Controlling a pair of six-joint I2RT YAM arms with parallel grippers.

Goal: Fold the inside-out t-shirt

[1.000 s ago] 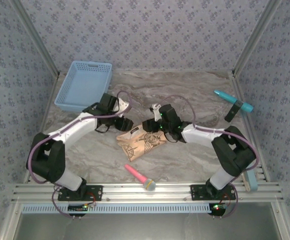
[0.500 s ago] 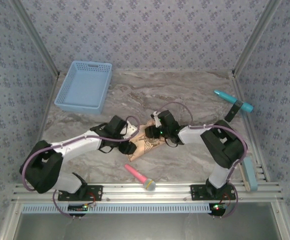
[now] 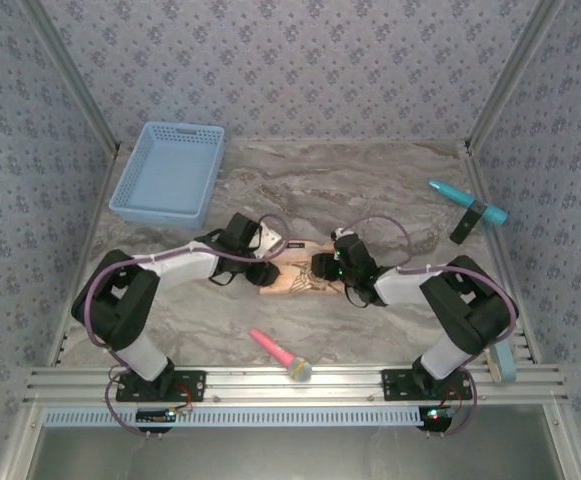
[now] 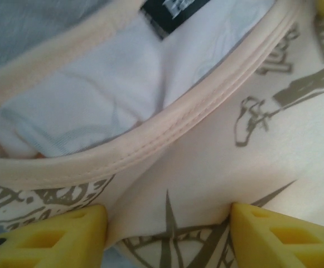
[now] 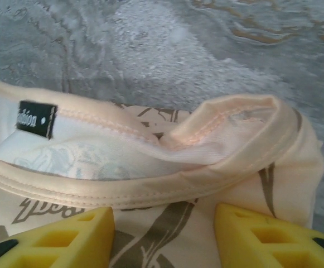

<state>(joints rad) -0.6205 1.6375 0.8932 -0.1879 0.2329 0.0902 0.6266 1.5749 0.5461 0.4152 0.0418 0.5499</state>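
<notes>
From the top camera I see the inside-out t-shirt (image 3: 297, 278) lying as a small flat bundle near the middle of the marbled tabletop (image 3: 370, 170), slightly toward the near edge. Its printed peach side faces up. Both arms reach in to it from either side: the left gripper (image 3: 264, 271) sits at the bundle's left end and the right gripper (image 3: 322, 268) at its right end.

On my left wrist camera the two yellow fingers (image 4: 47, 237) stand apart, with printed cloth lying across the gap between them. Just beyond them the stitched neck band (image 4: 206, 106) curves over the pale reverse side, and a black label (image 4: 175, 11) sits at the far edge of that view. So that pincer is partly wide, not clamped on anything.

My right wrist camera gives much the same: yellow fingers (image 5: 56, 237) apart over printed cloth, the neck band looping ahead of them, the black label to the left. This pincer is also partly wide.

A blue basket (image 3: 135, 205) stands at the far left corner. A pink stick with a blue-green tip (image 3: 278, 353) lies near the near edge, and a teal tool (image 3: 465, 200) rests by the right edge.
</notes>
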